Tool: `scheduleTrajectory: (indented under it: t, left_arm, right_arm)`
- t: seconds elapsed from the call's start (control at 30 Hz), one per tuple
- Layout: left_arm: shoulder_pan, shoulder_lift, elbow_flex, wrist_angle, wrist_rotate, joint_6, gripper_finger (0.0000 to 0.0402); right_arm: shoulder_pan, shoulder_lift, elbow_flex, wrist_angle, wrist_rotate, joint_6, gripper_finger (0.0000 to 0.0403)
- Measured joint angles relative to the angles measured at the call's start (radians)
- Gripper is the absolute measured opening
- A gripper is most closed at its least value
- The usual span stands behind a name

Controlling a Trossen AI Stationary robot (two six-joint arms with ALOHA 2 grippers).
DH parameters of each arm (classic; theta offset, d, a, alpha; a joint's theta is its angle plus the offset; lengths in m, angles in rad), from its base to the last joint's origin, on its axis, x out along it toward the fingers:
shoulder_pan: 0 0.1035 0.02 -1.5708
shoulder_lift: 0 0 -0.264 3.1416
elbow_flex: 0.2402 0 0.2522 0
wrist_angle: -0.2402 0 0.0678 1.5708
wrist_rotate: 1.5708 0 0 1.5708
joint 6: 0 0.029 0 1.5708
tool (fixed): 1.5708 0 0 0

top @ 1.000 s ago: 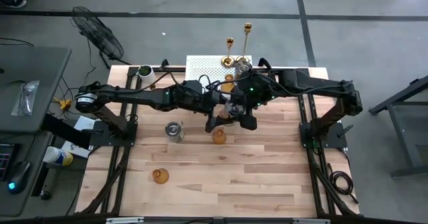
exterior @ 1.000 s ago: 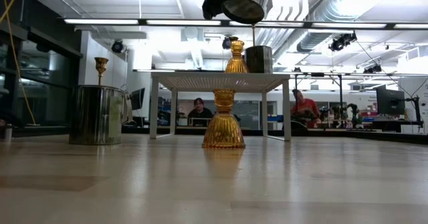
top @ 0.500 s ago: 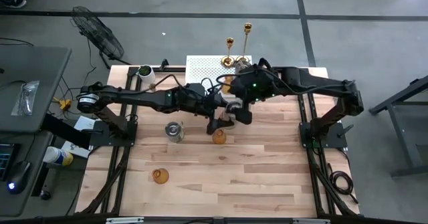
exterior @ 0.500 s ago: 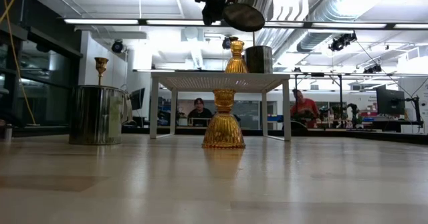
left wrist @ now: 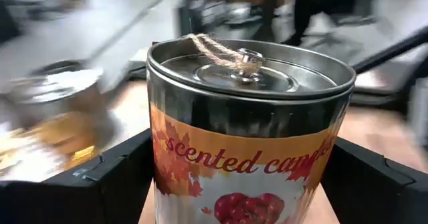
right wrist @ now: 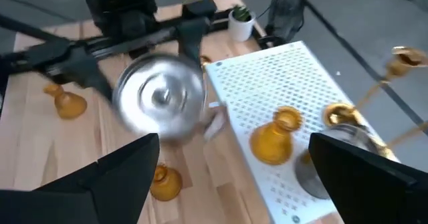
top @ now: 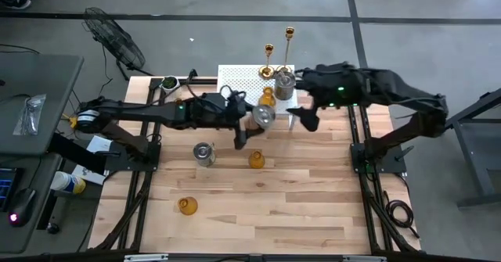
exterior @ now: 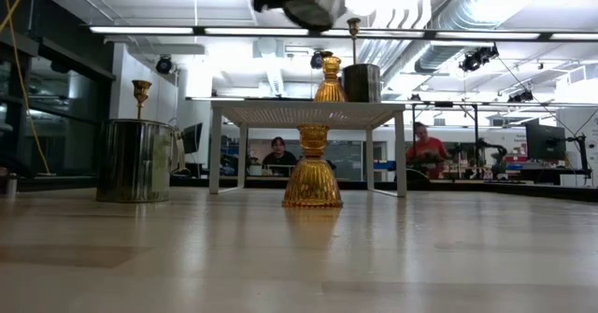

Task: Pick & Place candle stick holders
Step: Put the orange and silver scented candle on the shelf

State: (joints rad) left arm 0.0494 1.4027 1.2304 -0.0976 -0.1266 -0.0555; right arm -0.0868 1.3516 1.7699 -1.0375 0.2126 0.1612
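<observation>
My left gripper [top: 254,121] is shut on a shiny silver candle tin [top: 263,116] with an orange label [left wrist: 247,160], high above the table's middle; it also shows at the low view's top [exterior: 313,0]. My right gripper [top: 301,115] is open and empty just right of the tin. On the white rack [top: 239,78] stand an amber holder [top: 267,98] and a silver cup [top: 285,83]. Two brass sticks [top: 268,59] [top: 290,39] stand on the rack. A silver cup [top: 203,153] and two amber holders [top: 256,160] [top: 186,206] stand on the table. My left gripper pinches the tin's round side wall [left wrist: 167,177] between its two fingers [left wrist: 100,184], one on each side of the labelled body, below the lid. The fingers come roughly level from the table's left. The tin is lifted clear and tilted, its lid end [right wrist: 160,97] toward my right arm.
A white cup with a plant [top: 169,83] stands at the table's far left corner. The rack stands on legs at the far edge [exterior: 308,112]. People sit in the room beyond the table [exterior: 425,145]. A fan [top: 113,39] stands on the floor.
My right gripper has drawn back from the tin toward the table's right and far edge. My left gripper has carried the tin a little toward the far edge, still high above the table.
</observation>
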Motion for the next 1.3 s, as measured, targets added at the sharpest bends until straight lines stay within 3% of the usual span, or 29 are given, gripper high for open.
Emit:
scheduleTrajectory:
  t: [0.23,0.43,0.67,0.9,1.1,1.3]
  left_arm:
    - [0.005,-0.081,0.000,-0.070,-0.224,0.093,0.0351]
    - [0.089,-0.115,0.001,-0.139,-0.215,0.103,0.0351]
    - [0.227,-0.114,0.001,-0.152,-0.065,0.094,0.0351]
    - [0.339,-0.114,0.001,-0.189,0.053,0.107,0.0351]
    - [0.485,-0.113,-0.077,-0.106,0.269,0.138,0.0351]
    - [0.628,-0.110,-0.203,0.097,0.511,0.130,0.0351]
  right_arm:
    - [0.000,-0.072,0.000,-0.017,0.005,0.027,0.0375]
    - [0.001,-0.104,-0.001,-0.045,0.035,0.027,0.0375]
    - [0.001,-0.168,-0.017,-0.168,0.044,0.074,0.0375]
    - [0.001,-0.327,-0.225,-0.095,0.055,0.177,0.0375]
    - [0.002,-0.385,-0.360,0.047,0.103,0.230,0.0375]
    - [0.002,-0.374,-0.383,0.092,0.119,0.285,0.0375]
